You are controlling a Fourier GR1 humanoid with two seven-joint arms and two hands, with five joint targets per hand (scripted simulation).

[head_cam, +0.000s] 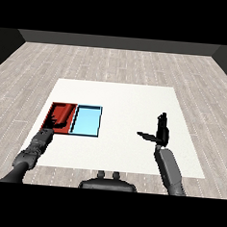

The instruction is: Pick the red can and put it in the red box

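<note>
Red can [63,114] lies lengthwise in red tray [53,110]; right hand [161,131] open, empty.

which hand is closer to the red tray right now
Left. The left hand is at the red tray's near edge, over its lower left corner. The right hand is far off to the right, past the light blue tray.

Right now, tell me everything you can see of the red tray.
The red tray is a shallow rectangular tray with a dark rim and a glossy red floor, plastic by its look. It lies flat near the white table's left edge, its right side against the light blue tray. A red can-like shape seems to lie inside, hard to tell from the floor. The left robot hand overlaps its near corner; contact cannot be judged.
</note>
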